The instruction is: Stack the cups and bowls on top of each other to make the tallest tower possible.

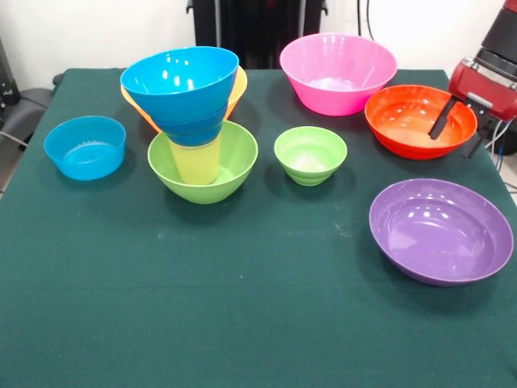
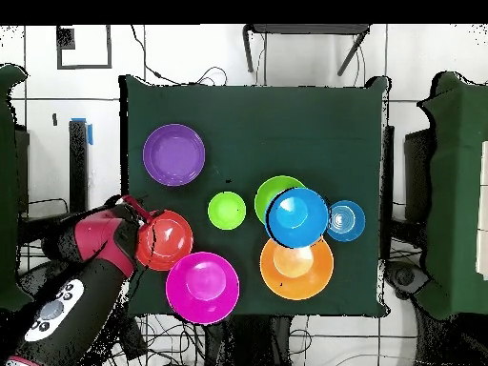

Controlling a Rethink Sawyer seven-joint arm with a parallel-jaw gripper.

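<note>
A tower stands left of centre: a large lime-green bowl [image 1: 239,158] holds the pale yellow tumbler [image 1: 196,162], and two blue bowls [image 1: 179,78] sit on the tumbler. From overhead the top blue bowl [image 2: 297,214] covers most of the green one [image 2: 271,189]. My gripper [image 1: 452,144] is open at the right, one finger inside and one outside the rim of the red-orange bowl [image 1: 408,121]. Overhead, the gripper [image 2: 145,222] is at that bowl's [image 2: 172,243] edge.
An orange bowl [image 1: 239,87] stands behind the tower, also seen overhead [image 2: 310,276]. A pink bowl [image 1: 338,71], a small green bowl [image 1: 310,153], a purple bowl [image 1: 440,230] and a low light-blue bowl [image 1: 84,145] stand apart on the green cloth [image 1: 242,307].
</note>
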